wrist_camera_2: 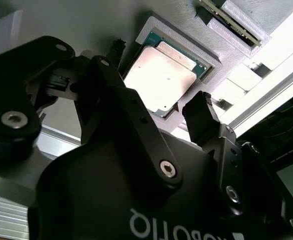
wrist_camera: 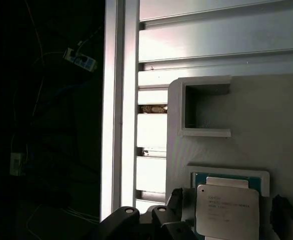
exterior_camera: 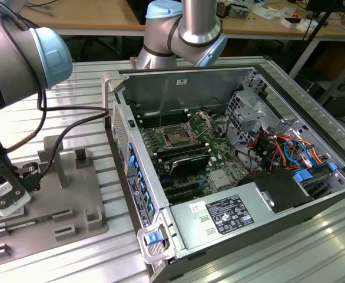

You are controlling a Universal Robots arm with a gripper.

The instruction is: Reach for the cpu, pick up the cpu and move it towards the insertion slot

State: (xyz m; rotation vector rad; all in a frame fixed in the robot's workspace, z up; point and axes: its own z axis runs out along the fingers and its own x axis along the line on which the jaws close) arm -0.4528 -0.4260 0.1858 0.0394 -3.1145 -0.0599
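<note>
Silver-topped, the cpu (wrist_camera: 227, 212) lies in a shallow pocket near one edge of the grey fixture plate (wrist_camera: 266, 125), the empty gripper (wrist_camera_2: 158, 79) spread wide with fingers (wrist_camera_2: 200, 117) flanking it; light, stiff and probably fragile, it seems best held by opposite rims.

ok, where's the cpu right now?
In both wrist views the cpu lies in its recess in the grey holder plate, which sits at the exterior view's left, beside the computer case.
</note>
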